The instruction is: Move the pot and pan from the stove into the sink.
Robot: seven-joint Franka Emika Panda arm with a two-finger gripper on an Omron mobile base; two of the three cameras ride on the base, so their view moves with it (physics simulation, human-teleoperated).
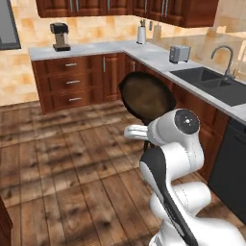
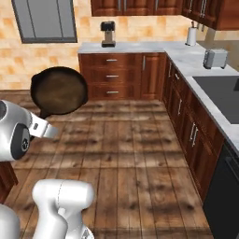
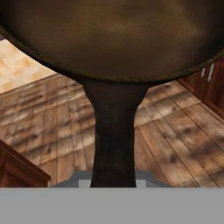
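Note:
The pan is a dark skillet with a brownish inner face. It hangs in the air over the wooden floor, tilted with its face toward the cameras, and it also shows at the left in the right base view. My gripper is shut on its long black handle. The sink is a dark basin set in the white counter to the right of the pan, with its edge also in the right base view. The pot and the stove are out of view.
A tall grey tap stands behind the sink. A toaster, a paper towel roll and a coffee machine sit on the L-shaped counter. Wooden cabinets and a black appliance front line the right side. Wooden floor lies ahead.

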